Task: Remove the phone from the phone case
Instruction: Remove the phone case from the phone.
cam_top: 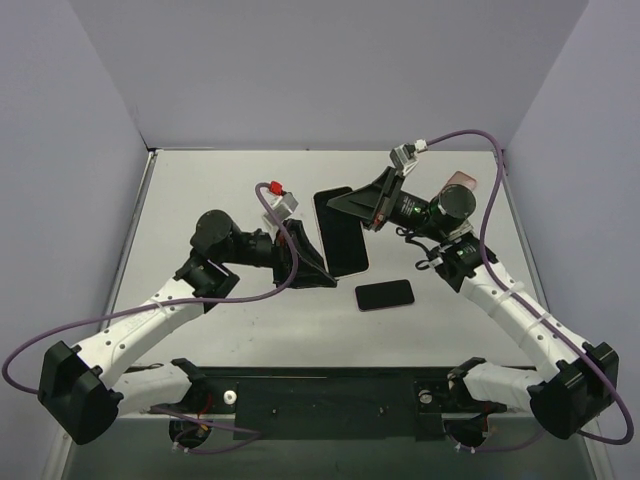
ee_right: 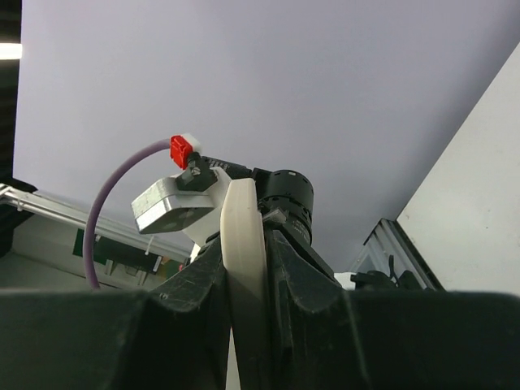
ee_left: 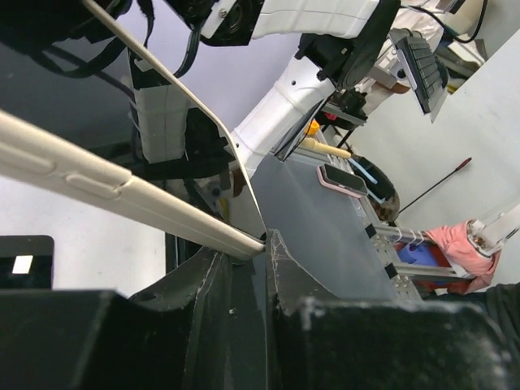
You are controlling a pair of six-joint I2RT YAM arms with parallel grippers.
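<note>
Top view: the phone point(cam_top: 340, 240), dark screen up and pale-rimmed, is held well above the surface point(cam_top: 220, 180) between both arms. The left tool point(cam_top: 305, 250) grips its left edge and the right tool point(cam_top: 352, 205) its far right corner. A second phone point(cam_top: 385, 295) lies flat nearby.

Left wrist view: the left tool point(ee_left: 264, 244) is pressed onto a corner of the cream phone case point(ee_left: 122, 191).

Right wrist view: the right tool point(ee_right: 244, 260) pinches the case's cream edge point(ee_right: 244, 227), which stands upright between its fingers.
</note>
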